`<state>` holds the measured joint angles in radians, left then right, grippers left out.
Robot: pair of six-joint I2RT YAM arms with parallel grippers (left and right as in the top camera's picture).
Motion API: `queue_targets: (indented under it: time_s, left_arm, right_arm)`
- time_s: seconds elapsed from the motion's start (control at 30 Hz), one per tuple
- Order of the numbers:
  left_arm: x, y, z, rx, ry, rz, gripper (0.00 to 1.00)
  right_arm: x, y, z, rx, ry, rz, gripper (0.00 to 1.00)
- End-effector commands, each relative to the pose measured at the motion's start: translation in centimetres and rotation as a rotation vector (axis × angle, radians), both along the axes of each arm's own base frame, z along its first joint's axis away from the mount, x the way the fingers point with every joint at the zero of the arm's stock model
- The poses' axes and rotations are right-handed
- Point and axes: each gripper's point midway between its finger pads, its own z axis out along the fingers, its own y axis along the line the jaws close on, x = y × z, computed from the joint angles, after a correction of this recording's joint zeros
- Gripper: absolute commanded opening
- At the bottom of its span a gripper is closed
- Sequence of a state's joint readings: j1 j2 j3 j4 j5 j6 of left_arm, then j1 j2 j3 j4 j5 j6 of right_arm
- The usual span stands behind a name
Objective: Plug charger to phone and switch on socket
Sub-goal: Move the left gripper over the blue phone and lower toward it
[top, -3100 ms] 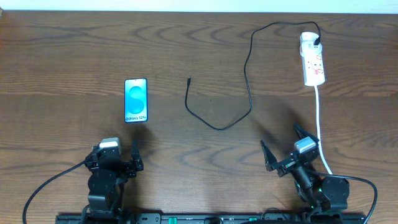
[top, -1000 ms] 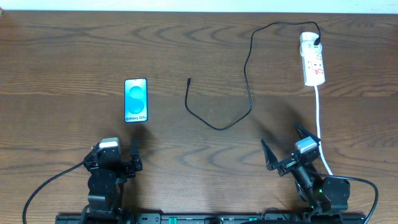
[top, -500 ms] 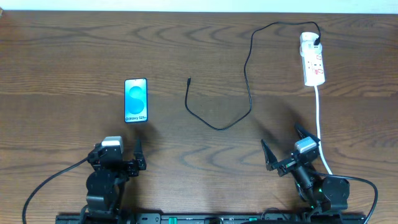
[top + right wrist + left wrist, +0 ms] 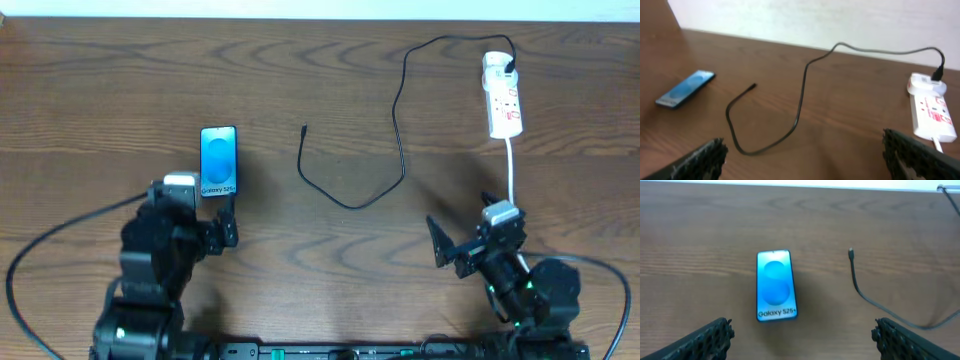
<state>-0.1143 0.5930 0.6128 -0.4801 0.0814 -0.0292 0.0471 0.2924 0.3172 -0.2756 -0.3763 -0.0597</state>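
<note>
Overhead, layout: the phone (image 4: 219,160) lies flat, screen up, left of centre on the wooden surface (image 4: 120,80). The charger (image 4: 350,206) runs in a loose loop from the socket (image 4: 504,100) at far right. Its free plug (image 4: 304,130) lies apart from the phone, to the phone's right.
Overhead, hands: the left hand (image 4: 195,215) sits just short of the phone's near end, spread and empty. The right hand (image 4: 463,225) is beside the white cord (image 4: 513,165), also spread and empty.
Left wrist, view: the phone (image 4: 776,286) is ahead, between the two fingers (image 4: 710,337) and untouched. The plug (image 4: 851,254) is off to the right.
Left wrist, writing: "Galaxy S25+" along the screen's near edge.
Right wrist, view: the charger (image 4: 800,95) is at centre, the phone (image 4: 686,88) far left and the socket (image 4: 932,110) at right. The hand's fingers (image 4: 920,160) stand wide apart.
Right wrist, writing: red switches on the socket, print too small to read.
Handling, charger: probably light and limp, so it will flop. Best pinched right behind the plug, where it is stiffest.
Handling, phone: likely rigid, smooth and prone to sliding. Best held by its long edges while the plug goes in.
</note>
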Motion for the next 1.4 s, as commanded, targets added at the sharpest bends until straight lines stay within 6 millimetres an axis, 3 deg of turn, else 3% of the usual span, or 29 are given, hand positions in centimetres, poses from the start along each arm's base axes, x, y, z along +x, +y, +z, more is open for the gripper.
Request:
queue_targets:
  time_s: [0.0,0.27,0.5,0.67,0.87,0.93,1.03,1.13,1.37]
  left_arm:
    - [0.6,-0.9,1.6,-0.028,0.025,-0.037,0.93]
    - [1.2,-1.5,2.0,-0.030,0.200,-0.058,0.93]
    - [2.8,-2.9,3.9,-0.074,0.435,-0.145,0.93]
    - [4.3,-3.4,2.5,-0.100,0.532,-0.150,0.93]
    - [5.3,-3.8,1.1,-0.121,0.575,-0.158,0.93]
    - [5.9,-3.4,0.9,-0.118,0.568,-0.133,0.93]
    - [7.2,-0.3,-0.5,-0.092,0.593,0.054,0.93]
    - [8.6,2.0,-2.8,-0.078,0.637,0.133,0.93]
    - [12.1,4.9,-7.6,-0.047,0.736,0.221,0.93]
  right_arm:
    - [0.7,0.0,1.3,-0.013,0.033,-0.004,0.99]
    - [2.3,0.0,2.9,-0.022,0.198,-0.003,0.99]
    - [3.0,0.1,3.7,-0.033,0.385,-0.002,0.99]
    - [2.8,0.1,2.5,-0.038,0.519,0.000,0.99]
    - [3.2,0.8,1.7,-0.011,0.561,0.033,0.99]
    - [3.2,1.1,1.7,0.001,0.569,0.050,0.99]
    - [3.0,1.7,1.7,0.019,0.577,0.081,0.99]
    - [2.9,1.9,1.8,0.027,0.579,0.095,0.99]
    - [3.2,2.2,2.0,0.013,0.563,0.099,0.99]
